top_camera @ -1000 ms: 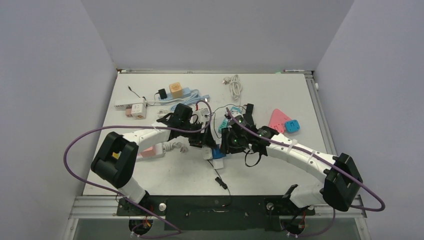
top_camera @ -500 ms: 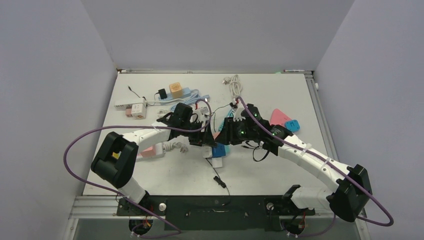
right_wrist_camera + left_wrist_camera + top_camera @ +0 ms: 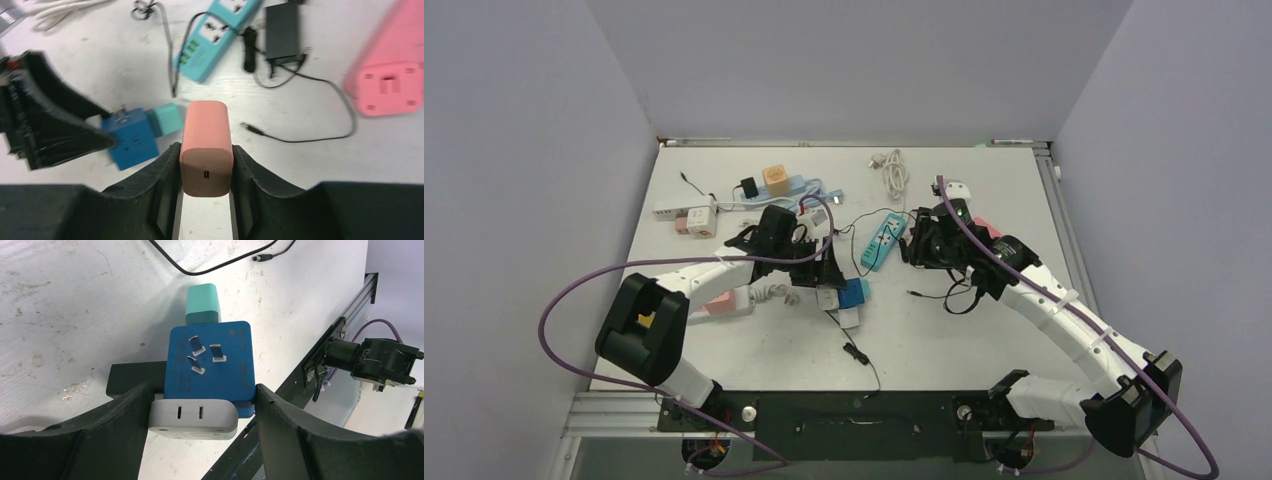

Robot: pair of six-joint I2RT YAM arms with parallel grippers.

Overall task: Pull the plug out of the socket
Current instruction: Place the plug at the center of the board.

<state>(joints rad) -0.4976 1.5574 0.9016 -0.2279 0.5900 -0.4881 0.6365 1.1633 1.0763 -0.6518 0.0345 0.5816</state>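
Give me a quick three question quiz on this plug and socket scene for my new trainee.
1. True or false: the pink charger is plugged into the blue socket cube.
2. Multiple choice: the left gripper grips A the blue socket cube, B the pink charger, C nothing.
3. Fill in: the second plug, stuck on the cube, is ____ coloured.
Key: 1 false; 2 A; 3 teal.
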